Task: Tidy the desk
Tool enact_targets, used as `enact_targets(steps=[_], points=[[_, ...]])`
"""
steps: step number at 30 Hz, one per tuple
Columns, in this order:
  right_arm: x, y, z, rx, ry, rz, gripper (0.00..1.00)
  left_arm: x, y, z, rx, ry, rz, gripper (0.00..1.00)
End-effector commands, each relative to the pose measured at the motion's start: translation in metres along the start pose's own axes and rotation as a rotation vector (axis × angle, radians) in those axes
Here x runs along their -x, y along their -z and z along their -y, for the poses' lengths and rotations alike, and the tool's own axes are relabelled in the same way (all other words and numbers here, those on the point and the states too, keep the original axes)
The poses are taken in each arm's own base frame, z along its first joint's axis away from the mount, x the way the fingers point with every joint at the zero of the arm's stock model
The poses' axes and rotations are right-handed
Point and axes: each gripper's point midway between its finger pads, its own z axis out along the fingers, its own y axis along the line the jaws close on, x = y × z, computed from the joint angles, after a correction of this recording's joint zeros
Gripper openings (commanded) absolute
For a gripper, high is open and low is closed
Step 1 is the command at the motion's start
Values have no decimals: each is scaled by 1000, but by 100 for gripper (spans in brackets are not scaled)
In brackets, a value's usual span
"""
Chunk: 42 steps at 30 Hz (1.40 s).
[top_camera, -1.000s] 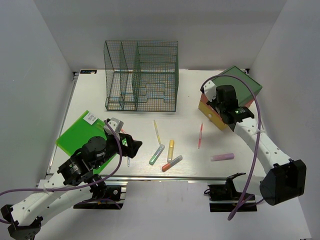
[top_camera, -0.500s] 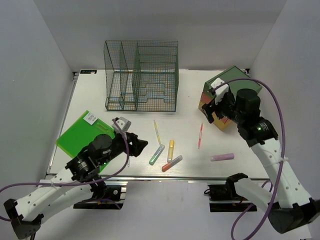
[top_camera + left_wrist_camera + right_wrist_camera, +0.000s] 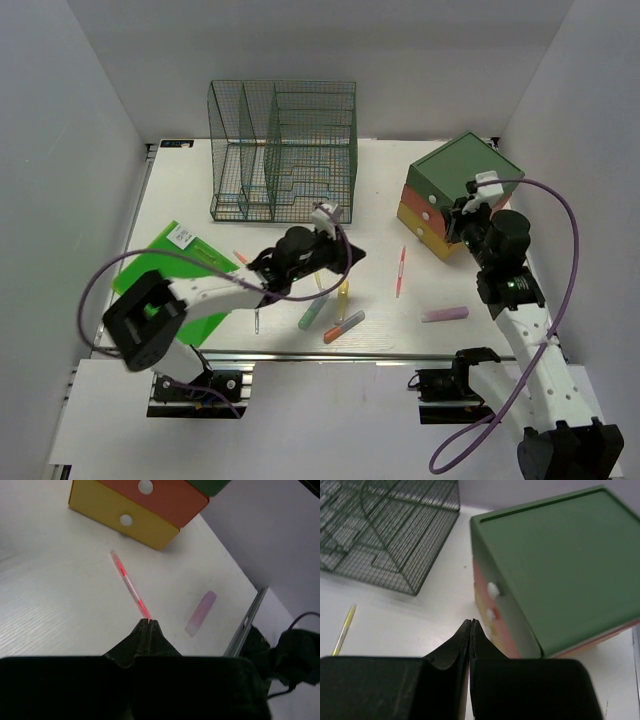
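Observation:
The white desk [image 3: 180, 190] carries scattered pens and markers. My left gripper [image 3: 354, 254] is stretched to the middle of the desk and is shut on nothing. In the left wrist view its tips [image 3: 149, 621] point at the near end of a red pen [image 3: 129, 584], and a pink marker [image 3: 201, 613] lies beyond. My right gripper [image 3: 459, 226] hangs beside the front of the green-topped drawer box [image 3: 460, 175]. It is shut and empty [image 3: 471, 622], and the box's knobs [image 3: 493, 590] lie just ahead of it.
A green wire-mesh rack [image 3: 283, 150] stands at the back. A green folder [image 3: 160, 262] lies at the left. A yellow marker [image 3: 342, 298], a green marker [image 3: 313, 310] and an orange marker [image 3: 344, 326] lie near the front rail, close to the red pen [image 3: 401, 272] and pink marker [image 3: 445, 314].
My left arm swung from over the green folder to the middle of the desk and its jaws closed. My right arm rose a little beside the drawer box.

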Motion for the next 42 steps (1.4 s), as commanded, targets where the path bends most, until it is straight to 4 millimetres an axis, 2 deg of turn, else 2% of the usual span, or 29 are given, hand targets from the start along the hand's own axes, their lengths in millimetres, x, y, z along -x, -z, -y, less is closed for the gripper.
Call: enact_targets(steps=[1,2,3,4,5,6,7,8,9,10,11,12,13,14,15,16,17,20,21,23,24,29,38,42], points=[[36,5,20,-106,-67,201,0,44,-43,27,-116,77,171,3],[38,6,22,-119,-69,204,0,54,-55,30,-122,96,193,4],[41,8,24,-125,-68,211,0,52,-66,23,-95,126,197,5],[43,10,24,-130,-66,220,0,39,-82,13,-78,183,192,8],[44,11,24,-130,-64,225,0,39,-90,11,-76,207,205,15],[44,13,32,-174,-57,235,0,53,-98,16,-102,228,257,20],[41,16,40,-219,-52,238,0,39,-112,7,-88,265,238,26],[38,16,43,-238,-47,239,0,34,-121,9,-98,281,233,37],[37,17,46,-257,-45,246,0,45,-131,16,-117,296,253,39],[35,18,50,-277,-47,249,0,30,-144,6,-97,332,223,43],[35,18,51,-285,-48,253,0,30,-151,-1,-69,351,239,46],[35,18,52,-290,-49,256,0,40,-158,4,-89,361,273,54],[35,19,55,-306,-20,256,0,28,-166,0,-79,383,266,57],[34,19,56,-308,-15,254,0,27,-170,-2,-77,394,274,60],[35,20,57,-314,-14,261,0,36,-174,2,-100,409,301,63],[36,21,58,-322,-7,267,0,36,-178,1,-102,414,308,64],[35,22,59,-327,-3,266,0,28,-184,-5,-91,416,301,64],[36,23,62,-344,3,274,0,36,-193,-2,-107,424,326,66],[37,24,61,-342,3,275,0,28,-198,-7,-98,426,315,67],[36,24,62,-347,2,277,0,34,-204,-5,-109,439,331,67],[37,25,62,-347,2,280,0,28,-208,-9,-103,444,326,67],[36,25,64,-358,4,280,0,33,-214,-8,-139,475,374,67],[37,27,63,-353,6,286,0,27,-232,-10,-142,492,359,67],[36,26,62,-348,9,283,0,33,-237,-6,-164,506,371,66]])
